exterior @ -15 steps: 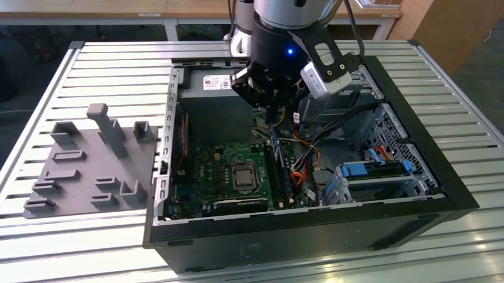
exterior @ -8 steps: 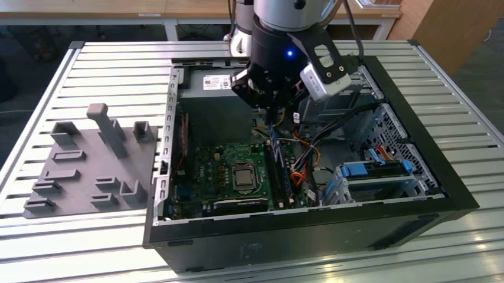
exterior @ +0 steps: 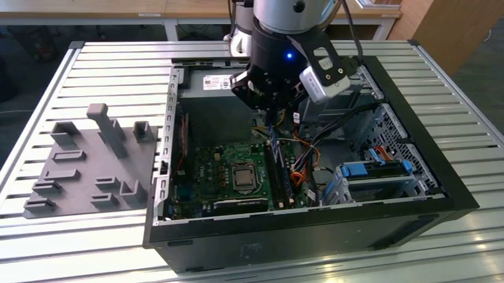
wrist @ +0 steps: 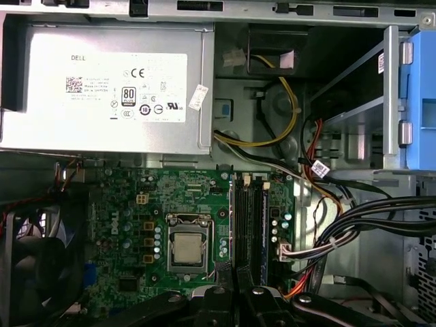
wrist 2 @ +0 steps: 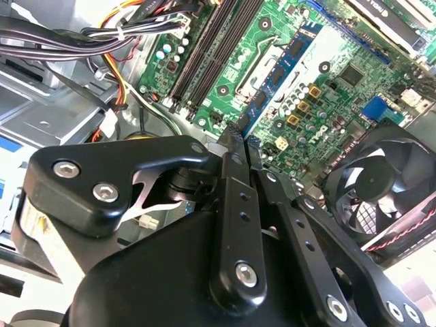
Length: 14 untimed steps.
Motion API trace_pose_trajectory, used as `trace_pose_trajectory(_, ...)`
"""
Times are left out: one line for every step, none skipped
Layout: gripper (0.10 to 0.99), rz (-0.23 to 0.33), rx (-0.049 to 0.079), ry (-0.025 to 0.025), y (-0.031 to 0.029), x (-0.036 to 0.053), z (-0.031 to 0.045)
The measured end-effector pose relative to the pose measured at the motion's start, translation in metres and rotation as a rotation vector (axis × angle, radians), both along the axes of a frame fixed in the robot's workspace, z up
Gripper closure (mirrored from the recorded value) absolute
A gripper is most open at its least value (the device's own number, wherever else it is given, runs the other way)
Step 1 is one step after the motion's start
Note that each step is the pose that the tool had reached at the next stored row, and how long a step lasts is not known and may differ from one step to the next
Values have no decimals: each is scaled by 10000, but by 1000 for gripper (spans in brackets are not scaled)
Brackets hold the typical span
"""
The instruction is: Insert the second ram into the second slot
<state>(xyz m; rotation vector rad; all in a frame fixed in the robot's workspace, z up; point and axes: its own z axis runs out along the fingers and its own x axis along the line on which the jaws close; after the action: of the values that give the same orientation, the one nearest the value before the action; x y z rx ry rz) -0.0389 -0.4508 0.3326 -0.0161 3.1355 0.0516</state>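
power supply label [wrist: 109, 87]: seemingly certification marks

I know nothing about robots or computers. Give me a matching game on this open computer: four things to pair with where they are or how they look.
Things:
1. power supply
2. fan
3. second ram
4. grey tray

Descriptions:
A. pinched in the tool
B. on the table, outside the case, at the exterior view's left
C. silver box with a white label
D. black, beside the green board

Pairs: 1-C, 2-D, 3-A, 4-B.
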Motion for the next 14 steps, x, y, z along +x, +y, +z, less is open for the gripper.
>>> trace_pose_trajectory(949, 0, 0, 0, 0, 0, -3)
trace_pose_trajectory(949, 0, -1, 0, 0, 0, -7)
trace_pose_trajectory(949, 0, -1, 0, 0, 0, -10)
trace_pose_trajectory(949, 0, -1, 0, 0, 0, -14)
trace_pose_trajectory(949, 0, -1, 0, 0, 0, -17)
trace_pose_trajectory(949, 0, -1, 0, 0, 0, -21)
trace_pose_trajectory(949, 0, -2, 1, 0, 0, -24)
trace_pose_trajectory(949, 0, -2, 0, 0, 0, -27)
trace_pose_trajectory(949, 0, -2, 1, 0, 0, -29)
trace_pose_trajectory(949, 0, -1, 0, 0, 0, -32)
trace_pose_trajectory(949, 0, -2, 0, 0, 0, -35)
trace_pose_trajectory(949, 0, -1, 0, 0, 0, -37)
trace_pose_trajectory(949, 0, -1, 0, 0, 0, -41)
trace_pose_trajectory(949, 0, -1, 0, 0, 0, -44)
